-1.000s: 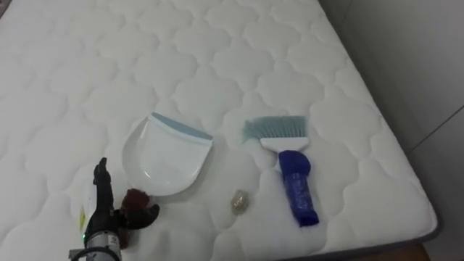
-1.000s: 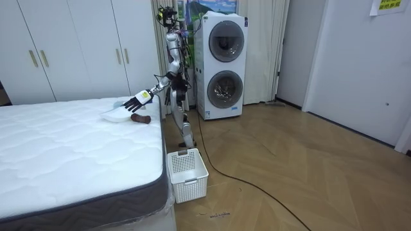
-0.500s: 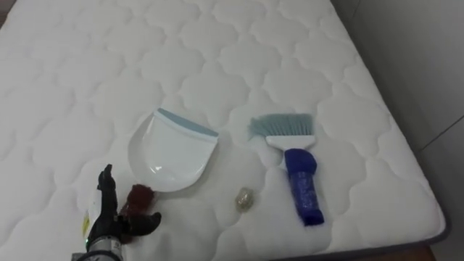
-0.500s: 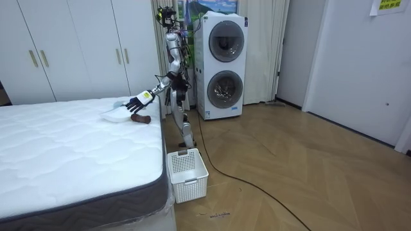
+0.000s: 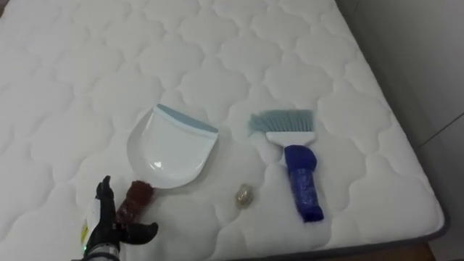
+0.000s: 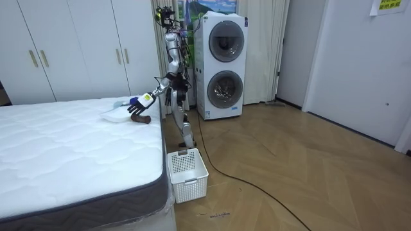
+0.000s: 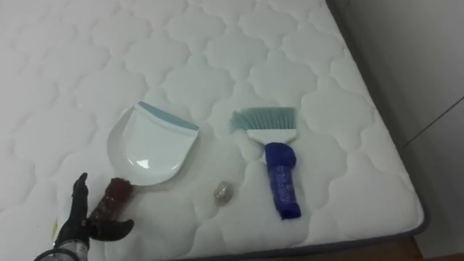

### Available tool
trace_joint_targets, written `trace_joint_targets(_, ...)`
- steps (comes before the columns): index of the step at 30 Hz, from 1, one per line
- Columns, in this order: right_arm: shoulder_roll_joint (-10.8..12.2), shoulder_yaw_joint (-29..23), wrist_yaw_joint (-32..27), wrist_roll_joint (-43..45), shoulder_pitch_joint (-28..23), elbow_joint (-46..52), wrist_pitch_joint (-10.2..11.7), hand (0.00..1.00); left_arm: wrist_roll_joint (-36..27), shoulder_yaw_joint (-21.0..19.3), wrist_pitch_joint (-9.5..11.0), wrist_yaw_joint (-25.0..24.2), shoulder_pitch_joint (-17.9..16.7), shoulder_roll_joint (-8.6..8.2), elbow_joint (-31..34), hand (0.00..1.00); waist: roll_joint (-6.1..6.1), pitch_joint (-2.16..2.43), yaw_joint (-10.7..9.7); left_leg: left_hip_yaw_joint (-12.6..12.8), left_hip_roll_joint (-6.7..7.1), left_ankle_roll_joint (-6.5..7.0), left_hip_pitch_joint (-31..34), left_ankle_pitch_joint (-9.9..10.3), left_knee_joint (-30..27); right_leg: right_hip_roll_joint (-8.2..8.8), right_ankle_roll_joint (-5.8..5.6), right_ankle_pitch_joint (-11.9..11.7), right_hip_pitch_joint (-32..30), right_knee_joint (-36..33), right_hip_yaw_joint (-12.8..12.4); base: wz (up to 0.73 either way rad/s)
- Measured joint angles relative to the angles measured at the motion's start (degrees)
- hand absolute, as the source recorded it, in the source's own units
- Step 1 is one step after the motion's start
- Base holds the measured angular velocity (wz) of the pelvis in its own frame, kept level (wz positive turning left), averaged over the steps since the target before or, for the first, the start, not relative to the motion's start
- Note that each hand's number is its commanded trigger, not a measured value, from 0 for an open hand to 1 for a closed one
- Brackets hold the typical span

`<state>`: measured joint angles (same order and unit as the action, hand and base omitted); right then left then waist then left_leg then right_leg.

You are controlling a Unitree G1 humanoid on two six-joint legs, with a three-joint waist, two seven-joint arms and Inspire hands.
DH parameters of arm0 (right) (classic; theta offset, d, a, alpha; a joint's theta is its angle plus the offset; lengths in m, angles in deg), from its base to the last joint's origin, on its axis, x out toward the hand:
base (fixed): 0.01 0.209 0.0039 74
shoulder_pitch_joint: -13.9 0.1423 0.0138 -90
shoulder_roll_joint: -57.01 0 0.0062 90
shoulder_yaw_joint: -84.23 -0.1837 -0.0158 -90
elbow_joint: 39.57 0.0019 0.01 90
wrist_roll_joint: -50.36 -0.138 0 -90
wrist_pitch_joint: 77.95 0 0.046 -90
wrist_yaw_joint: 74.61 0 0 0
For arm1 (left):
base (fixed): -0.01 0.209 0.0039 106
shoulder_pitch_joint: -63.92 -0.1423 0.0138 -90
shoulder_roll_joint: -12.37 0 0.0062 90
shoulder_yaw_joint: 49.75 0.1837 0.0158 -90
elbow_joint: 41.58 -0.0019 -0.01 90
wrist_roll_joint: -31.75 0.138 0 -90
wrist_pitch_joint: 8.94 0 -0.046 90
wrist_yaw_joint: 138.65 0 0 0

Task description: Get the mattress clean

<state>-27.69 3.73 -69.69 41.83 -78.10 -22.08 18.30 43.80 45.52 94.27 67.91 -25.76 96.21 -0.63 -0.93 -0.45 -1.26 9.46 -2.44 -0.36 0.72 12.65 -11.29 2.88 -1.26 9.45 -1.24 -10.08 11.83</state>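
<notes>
Left eye view looks down on a white quilted bed (image 5: 87, 72). On it a white dustpan (image 5: 170, 148) lies flat, its blue-grey lip turned away from the robot and its dark red handle (image 5: 135, 198) pointing toward the near edge. To the dustpan's right, apart from it, lies a brush (image 5: 293, 163), pale teal bristles on the far side and blue grip on the near side, not parallel to the dustpan's handle. A small crumpled lump (image 5: 243, 196) rests just off the dustpan's near right corner, between dustpan and brush, touching neither. The left hand (image 5: 101, 226) is at the near end of the dustpan's handle. Its fingers (image 5: 106, 192) stand straight on the handle's left, the thumb is spread out below it, and the handle's tip sits in the gap. Nothing is clasped, and whether the palm touches the handle cannot be told. In the room view the robot stands at the bed's corner with its left arm reaching over the dustpan. A white basket (image 6: 187, 173) sits on the floor below the dustpan, beside the bed.
</notes>
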Motion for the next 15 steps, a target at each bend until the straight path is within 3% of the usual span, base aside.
trace_joint_targets(5, 0.0, 0.5, -0.1, -0.4, 0.6, -0.6, 0.0, 0.0, -0.2, -1.5, 0.0, 0.0, 5.0, 0.0, -5.2, 0.0, -0.42, -0.18, -0.2, 0.3, -0.05, 0.0, 1.1, 0.0, -0.3, -0.01, 0.14, -0.1, -0.8, 0.0, 0.0, 0.0)
trace_joint_targets(15, 0.1, 0.6, -1.1, -0.4, 2.1, -1.0, -0.1, 0.0, -0.2, -2.0, 0.0, 0.3, 7.7, 0.0, -6.4, 0.0, -0.45, -0.25, -1.4, 0.0, -0.17, 0.0, 4.6, 0.0, -1.5, 0.02, 0.2, -0.2, -4.4, -0.6, -0.6, -0.02)
